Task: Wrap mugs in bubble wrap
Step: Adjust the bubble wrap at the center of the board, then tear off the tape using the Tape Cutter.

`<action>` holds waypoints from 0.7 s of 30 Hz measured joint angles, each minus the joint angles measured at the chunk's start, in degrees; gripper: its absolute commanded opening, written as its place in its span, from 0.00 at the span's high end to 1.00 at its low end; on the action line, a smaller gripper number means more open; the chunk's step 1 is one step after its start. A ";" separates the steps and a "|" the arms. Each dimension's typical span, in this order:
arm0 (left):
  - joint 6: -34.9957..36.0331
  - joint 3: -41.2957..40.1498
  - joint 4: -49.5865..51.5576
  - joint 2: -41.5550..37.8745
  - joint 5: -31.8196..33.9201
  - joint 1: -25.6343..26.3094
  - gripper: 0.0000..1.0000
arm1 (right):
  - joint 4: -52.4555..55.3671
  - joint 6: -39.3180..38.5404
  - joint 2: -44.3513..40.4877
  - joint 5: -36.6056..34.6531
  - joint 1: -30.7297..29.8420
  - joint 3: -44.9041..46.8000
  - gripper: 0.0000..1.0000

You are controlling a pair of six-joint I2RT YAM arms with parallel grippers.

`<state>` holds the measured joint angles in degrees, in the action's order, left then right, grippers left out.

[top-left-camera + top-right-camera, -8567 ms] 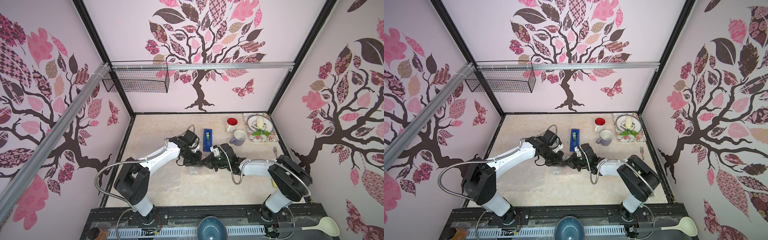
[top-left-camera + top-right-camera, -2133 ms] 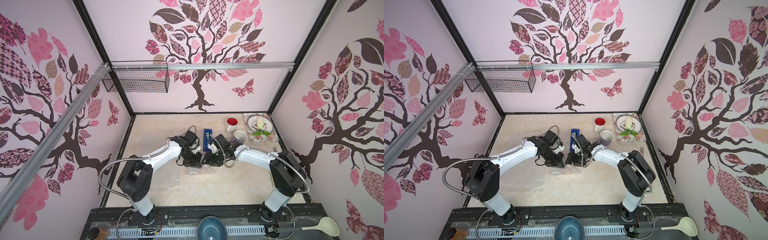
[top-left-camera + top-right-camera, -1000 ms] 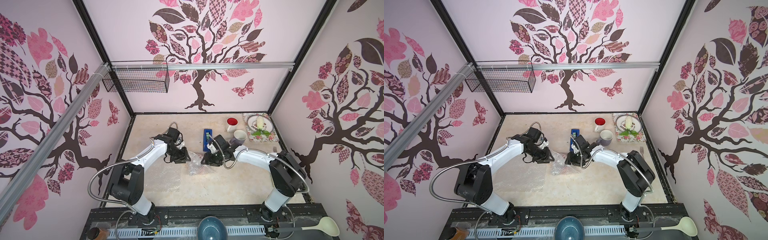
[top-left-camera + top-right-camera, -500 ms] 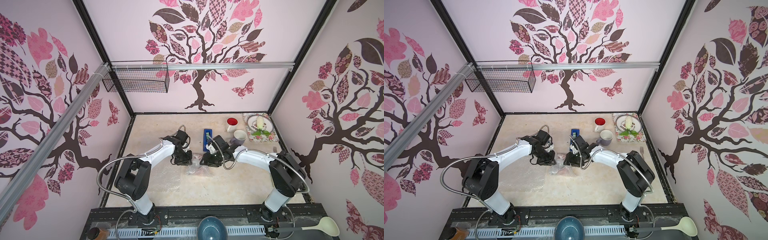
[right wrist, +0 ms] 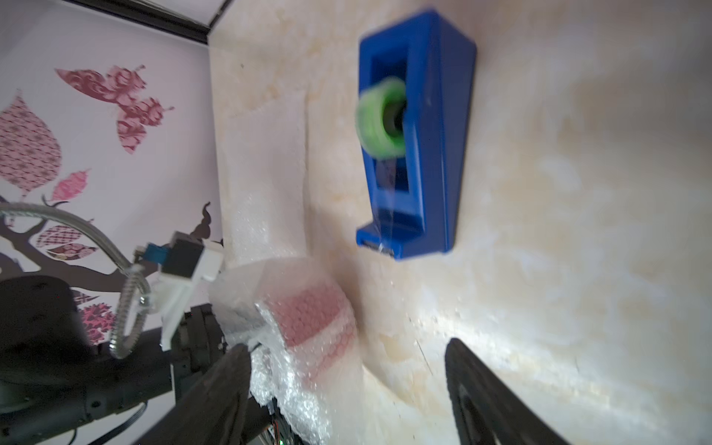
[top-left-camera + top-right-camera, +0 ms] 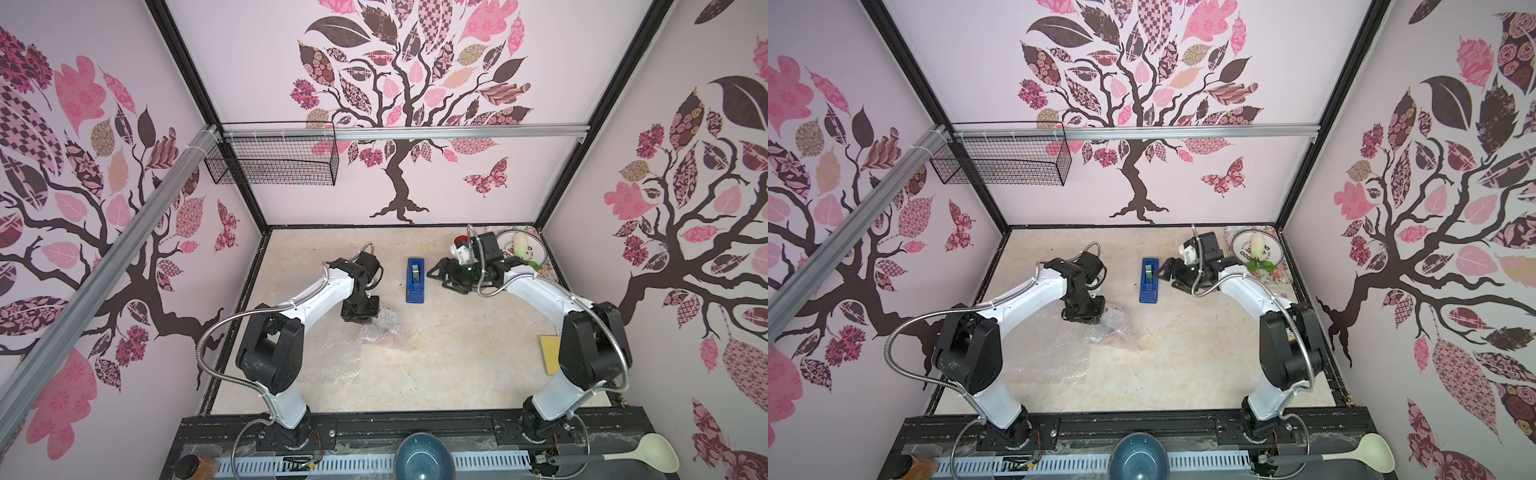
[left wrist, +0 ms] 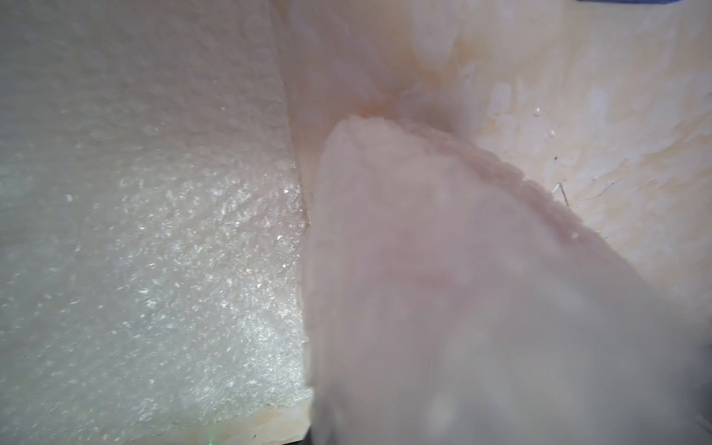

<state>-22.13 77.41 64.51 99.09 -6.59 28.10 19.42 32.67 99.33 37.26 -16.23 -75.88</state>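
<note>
Marble-look table (image 6: 457, 353), near its middle: the red mug (image 6: 384, 330) lies bundled in bubble wrap (image 6: 332, 357), soft, slick, breakable within. I'd take it by the loose edge, where the left gripper (image 6: 360, 318) pinches the wrap. The right gripper (image 6: 436, 277) stands open, empty.

R gripper (image 5: 346, 346): black jaws wide apart, bubble wrap + bare counter (image 5: 578, 269) seen btwn them. Blue tape dispenser (image 5: 427, 154) w/ green roll (image 5: 379, 117) on counter, slightly blurred. Near it, not touching: red mug (image 5: 308, 312) showing thru bubble wrap (image 5: 300, 389) bundled round it. Wrap's flap meets L arm (image 5: 57, 366) at its wrist end, by white cam housing (image 5: 188, 269) + metal hose (image 5: 127, 308). Butterfly decal (image 5: 127, 104) on wall behind.
</note>
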 measured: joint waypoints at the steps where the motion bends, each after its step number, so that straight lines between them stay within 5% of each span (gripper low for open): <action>1: 0.15 0.17 0.59 0.00 0.52 0.02 1.00 | -0.52 -0.66 2.62 1.49 0.26 -2.97 0.28; 9: 0.02 0.20 3.45 0.00 2.49 0.00 1.00 | -0.55 -5.29 16.06 7.45 -0.48 -12.24 0.45; 21: -0.55 0.20 3.50 0.00 2.23 0.00 1.00 | -3.50 -5.88 17.64 9.01 -0.59 -7.98 0.50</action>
<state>-22.68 77.60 68.01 99.09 -4.36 28.10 15.92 26.79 116.97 46.26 -16.82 -83.85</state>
